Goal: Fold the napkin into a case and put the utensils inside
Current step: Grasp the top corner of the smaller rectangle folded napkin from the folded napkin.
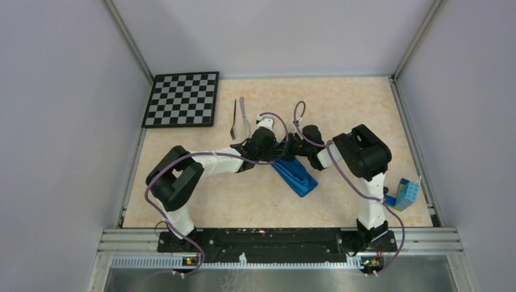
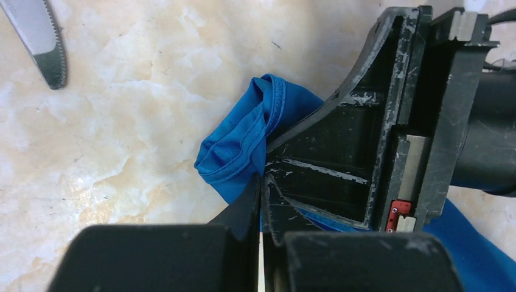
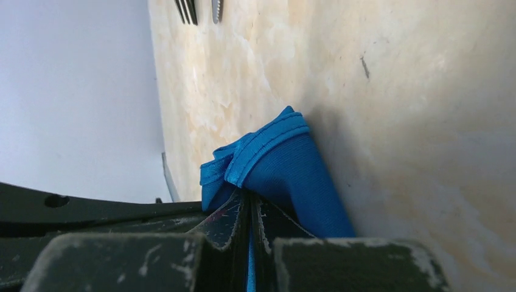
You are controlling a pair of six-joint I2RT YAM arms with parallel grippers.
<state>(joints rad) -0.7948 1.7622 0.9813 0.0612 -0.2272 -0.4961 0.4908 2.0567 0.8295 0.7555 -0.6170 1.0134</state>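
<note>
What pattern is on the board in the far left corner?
Black-and-white checks on the board, clearest in the top external view.

Table [image 1: 365, 109] with checkerboard [image 1: 181, 99], fork [image 1: 233, 118], knife [image 1: 244, 117], napkin [image 1: 296, 175]

Napkin [image 1: 295, 173] is plain bright blue, with its stitched hem the same blue. Surface [image 1: 341, 103] is beige, marbled with cream veining. Checkerboard [image 1: 182, 99] has black and white squares. Fork [image 1: 233, 118] is dark; knife [image 1: 244, 115] is pale grey. Left fingers [image 2: 240, 210] and right fingers [image 3: 222, 222] are black, scuffed pale. Walls [image 1: 61, 121] are pale grey.
</note>
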